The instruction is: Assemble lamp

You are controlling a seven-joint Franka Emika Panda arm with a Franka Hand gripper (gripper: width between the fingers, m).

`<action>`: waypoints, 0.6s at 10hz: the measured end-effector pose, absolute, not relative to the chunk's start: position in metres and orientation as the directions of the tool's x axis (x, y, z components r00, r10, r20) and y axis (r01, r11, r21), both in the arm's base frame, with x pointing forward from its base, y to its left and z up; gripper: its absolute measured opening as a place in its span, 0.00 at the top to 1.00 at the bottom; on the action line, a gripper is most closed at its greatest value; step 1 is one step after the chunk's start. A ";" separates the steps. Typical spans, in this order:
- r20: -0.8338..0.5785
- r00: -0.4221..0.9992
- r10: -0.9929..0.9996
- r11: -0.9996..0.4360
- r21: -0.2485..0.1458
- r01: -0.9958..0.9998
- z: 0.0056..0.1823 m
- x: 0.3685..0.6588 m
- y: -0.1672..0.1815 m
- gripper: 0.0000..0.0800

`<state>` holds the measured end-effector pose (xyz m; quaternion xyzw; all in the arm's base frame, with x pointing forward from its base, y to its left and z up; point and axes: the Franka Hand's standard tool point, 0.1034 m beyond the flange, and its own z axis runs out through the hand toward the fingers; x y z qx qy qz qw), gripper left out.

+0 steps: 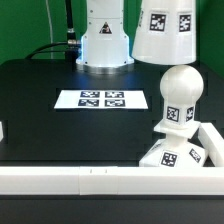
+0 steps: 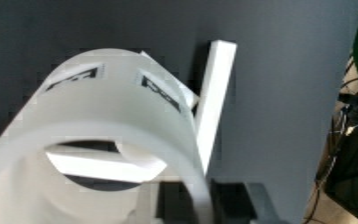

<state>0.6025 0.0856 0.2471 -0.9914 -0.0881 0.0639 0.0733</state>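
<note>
The white tapered lamp shade (image 1: 164,30) with black-and-white tags hangs in the air at the exterior view's upper right, above the bulb. The round bulb (image 1: 181,92) stands upright on its short neck on the stepped square base (image 1: 172,153), low at the exterior view's right. The gripper itself is out of the exterior view. In the wrist view the gripper (image 2: 204,196) is shut on the shade (image 2: 105,130). The shade's thin wall sits between the two dark fingers (image 2: 176,200), and its open mouth faces the camera.
The marker board (image 1: 101,99) lies flat on the black table (image 1: 40,110). The robot's white body (image 1: 104,35) stands at the back. A white rail (image 1: 70,180) runs along the front edge and up the exterior view's right side, and it shows in the wrist view (image 2: 217,95).
</note>
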 end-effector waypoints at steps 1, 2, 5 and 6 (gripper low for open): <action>-0.113 0.978 0.177 -0.975 -0.155 0.158 0.243 0.609 0.096 0.94; -0.107 0.977 0.184 -0.974 -0.155 0.167 0.236 0.612 0.103 0.94; -0.116 0.975 0.190 -0.973 -0.154 0.172 0.210 0.613 0.108 0.94; -0.124 0.973 0.197 -0.972 -0.152 0.177 0.203 0.612 0.107 0.94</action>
